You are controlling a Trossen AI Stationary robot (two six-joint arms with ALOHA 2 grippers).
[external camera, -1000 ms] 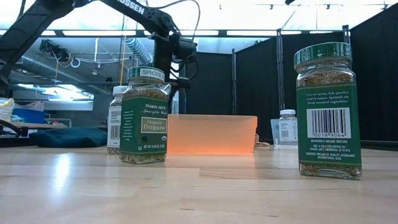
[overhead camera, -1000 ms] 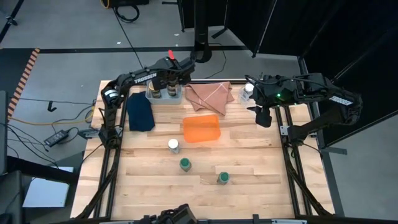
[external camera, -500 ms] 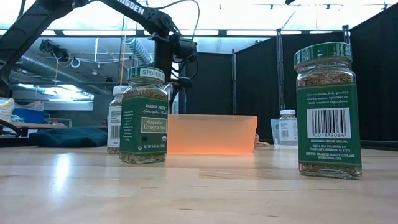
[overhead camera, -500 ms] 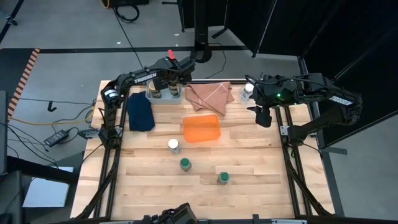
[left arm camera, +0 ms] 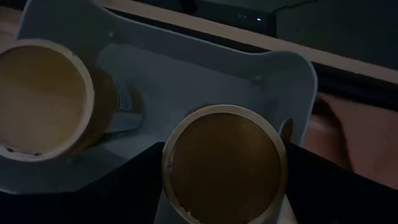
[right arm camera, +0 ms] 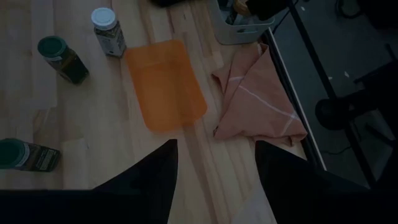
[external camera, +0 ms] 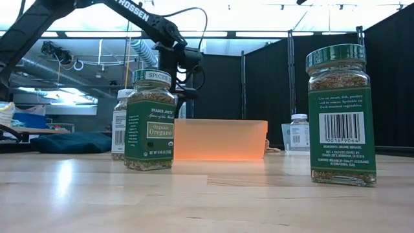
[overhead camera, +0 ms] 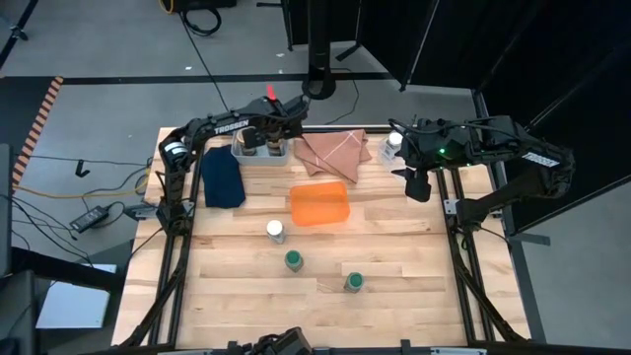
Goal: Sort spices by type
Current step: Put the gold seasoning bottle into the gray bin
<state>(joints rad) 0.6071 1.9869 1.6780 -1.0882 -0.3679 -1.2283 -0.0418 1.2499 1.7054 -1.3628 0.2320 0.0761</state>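
The pale grey bin (left arm camera: 186,68) at the table's far left holds two tan-capped jars. My left gripper (overhead camera: 272,138) reaches down into it, open around the right-hand jar (left arm camera: 224,165); the other tan-capped jar (left arm camera: 40,99) stands beside it on the bin's floor. Two green-capped jars (overhead camera: 293,260) (overhead camera: 353,282) and a white-capped jar (overhead camera: 275,231) stand upright on the wood near the orange tray (overhead camera: 318,204). Another white-capped jar (overhead camera: 392,145) stands at the far right, beside my right gripper (overhead camera: 416,182), which hangs raised and open with nothing in it. My left gripper has the tan-capped jar between its two open fingers, one on each side of the jar under the cap's rim (left arm camera: 169,177); they have not closed on it yet. The fingers come steeply from above. The jar stands upright inside the bin; whether its base rests on the floor, I cannot tell.
A folded pink cloth (overhead camera: 333,151) lies right of the bin, a dark blue cloth (overhead camera: 222,179) in front of its left end. The orange tray has nothing in it. Bare wood stretches along the near half of the table around the green-capped jars.
My left gripper has sunk a little into the grey bin around the tan-capped jar, still open. Everything else has kept still.
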